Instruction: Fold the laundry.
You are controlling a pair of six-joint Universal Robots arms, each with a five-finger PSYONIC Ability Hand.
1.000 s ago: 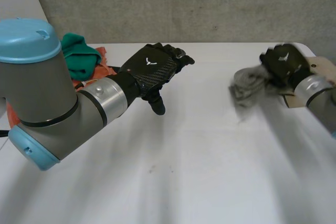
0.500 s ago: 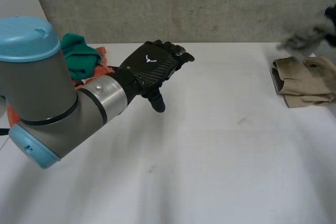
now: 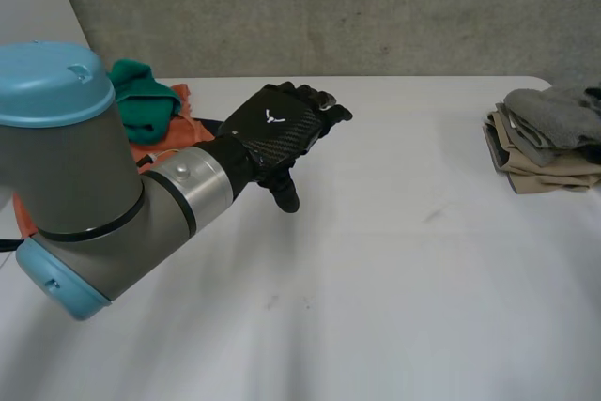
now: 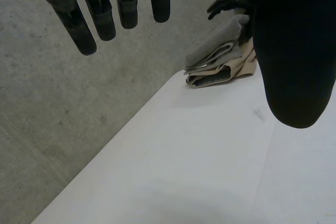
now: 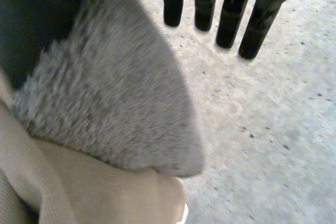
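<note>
A folded grey fuzzy cloth [image 3: 554, 110] lies on top of a folded beige cloth [image 3: 545, 164] at the table's far right edge. My right hand [image 5: 231, 20] is over this stack, fingers straight and off the grey cloth [image 5: 110, 103], thumb beside it; the beige cloth [image 5: 89, 192] lies below. From the left wrist view the right hand [image 4: 224, 3] sits just behind the stack [image 4: 220, 61]. My left hand [image 3: 280, 129] hovers open over the table's left half, holding nothing, with straight fingers [image 4: 86, 27].
Behind my left arm, a heap of unfolded laundry with a green cloth [image 3: 141, 100] and an orange cloth [image 3: 174, 131] lies at the table's far left. A grey wall [image 3: 329, 7] backs the white table [image 3: 376, 279].
My right hand carried the grey cloth rightwards, laid it on the beige stack and let go, its fingers now straight. The left hand barely moved.
</note>
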